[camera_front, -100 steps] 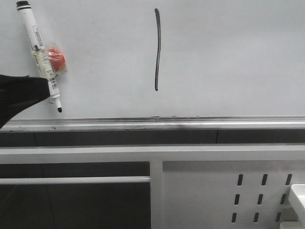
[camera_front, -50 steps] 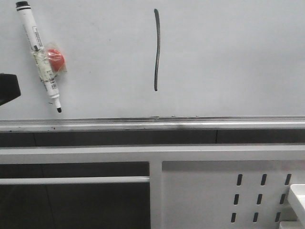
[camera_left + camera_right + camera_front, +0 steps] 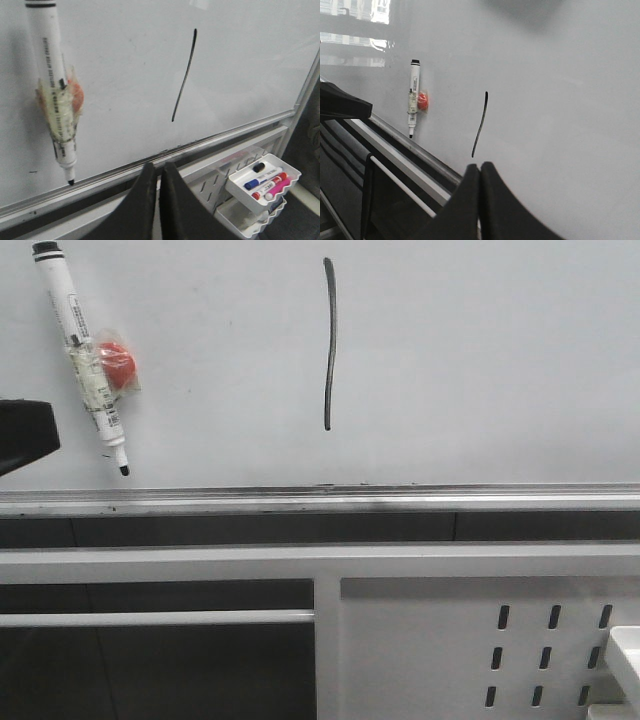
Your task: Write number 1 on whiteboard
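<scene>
The whiteboard (image 3: 480, 360) fills the upper front view, with its silver rail (image 3: 320, 499) along the lower edge. The number 1 (image 3: 329, 340) is a thin black near-vertical stroke on it, also seen in the left wrist view (image 3: 184, 75) and the right wrist view (image 3: 480, 125). A white marker pen (image 3: 85, 350) hangs tip down on the board by a red magnet (image 3: 116, 362), held by no gripper. My left gripper (image 3: 159, 167) is shut and empty, to the left of the pen. My right gripper (image 3: 479, 167) is shut and empty, just below the stroke in its view.
A black part of my left arm (image 3: 25, 435) shows at the left edge, left of the pen. A white perforated panel (image 3: 480, 640) and frame sit below the rail. A white tray (image 3: 262, 180) of coloured markers hangs on the panel at the right.
My left gripper was over the pen's lower end a second ago and has pulled away to the left. The pen stays on the board. The stroke is unchanged.
</scene>
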Controlling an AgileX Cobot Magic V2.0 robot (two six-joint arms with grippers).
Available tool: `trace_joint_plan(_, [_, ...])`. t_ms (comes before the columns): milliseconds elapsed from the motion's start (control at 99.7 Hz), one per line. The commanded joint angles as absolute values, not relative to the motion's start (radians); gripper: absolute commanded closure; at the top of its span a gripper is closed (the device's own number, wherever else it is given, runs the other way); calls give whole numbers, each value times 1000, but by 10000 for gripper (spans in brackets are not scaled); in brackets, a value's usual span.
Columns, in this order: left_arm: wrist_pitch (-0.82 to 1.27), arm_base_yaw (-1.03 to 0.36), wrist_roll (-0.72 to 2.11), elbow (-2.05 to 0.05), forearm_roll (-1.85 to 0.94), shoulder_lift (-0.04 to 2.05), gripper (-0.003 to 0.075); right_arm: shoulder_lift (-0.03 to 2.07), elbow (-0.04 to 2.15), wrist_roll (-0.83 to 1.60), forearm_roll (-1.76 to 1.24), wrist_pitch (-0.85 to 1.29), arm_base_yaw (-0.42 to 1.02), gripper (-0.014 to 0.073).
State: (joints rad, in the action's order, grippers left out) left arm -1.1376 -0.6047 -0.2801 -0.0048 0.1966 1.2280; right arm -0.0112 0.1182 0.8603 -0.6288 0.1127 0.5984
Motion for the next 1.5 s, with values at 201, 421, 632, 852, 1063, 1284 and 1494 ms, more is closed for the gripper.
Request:
trace_joint_plan(201, [-1361,-609,-315,-65,342,1213,740,-26,141,862,-639,37,593,663])
trace_joint_plan(421, [-1360,-609,-378,-57,345,1245,740,-26,141,862,-639,37,593,663])
trace_joint_plan(632, [-1360,-609,-372,-59,332,1219,740,-26,141,862,-639,37,593,663])
trace_joint_plan(852, [-1353,-622,-235,-61,328,1020,740,-26,141,862,-639,37,593,663])
trace_joint_plan(1063, [-1059,-561,-169,-61,323,714,740,-26,141,862,-639,37,593,663])
trace_joint_plan(1284, [-535,-362,-242,-61,322,351,740,-26,141,862,-639,37,593,663])
trace_joint_plan(1494, [-260,-174,-349,-52,322,95,740,-26,141,862,-639,37,593,663])
